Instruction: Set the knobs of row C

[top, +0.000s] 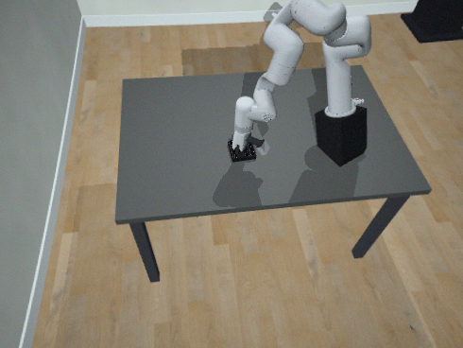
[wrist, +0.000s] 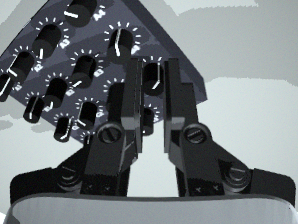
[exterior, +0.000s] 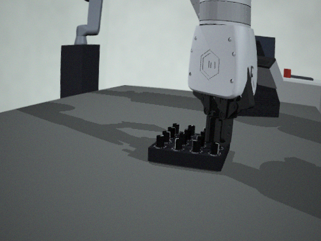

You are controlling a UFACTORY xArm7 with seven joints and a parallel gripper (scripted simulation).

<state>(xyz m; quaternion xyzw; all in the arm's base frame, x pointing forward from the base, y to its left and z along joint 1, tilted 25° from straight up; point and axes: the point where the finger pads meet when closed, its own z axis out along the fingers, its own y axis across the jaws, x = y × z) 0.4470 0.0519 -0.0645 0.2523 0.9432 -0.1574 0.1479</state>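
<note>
The black knob box (top: 232,156) (exterior: 183,162) (wrist: 150,42) stands on the table. It lies turned in the wrist view, row A at the upper left. My gripper (top: 241,149) (exterior: 220,140) (wrist: 153,78) is shut on knob C4 (wrist: 153,75), whose white line runs toward the upper right of the wrist view. Knob C3 is dark beside the left finger, its line not visible. Knobs C2 (wrist: 89,113) and C1 (wrist: 62,128) show lower left. Knobs A4 (wrist: 82,10), A3 (wrist: 48,39), A2 (wrist: 22,64) and A1 (wrist: 4,86) show their lines. D4 is hidden behind the right finger.
Knobs B4 (wrist: 120,44), B3 (wrist: 84,71) and D3 (wrist: 147,122) stand close around the fingers. The grey table (top: 165,180) (exterior: 98,196) carries the box. The arm's black pedestal (top: 341,137) stands on the table in the top view.
</note>
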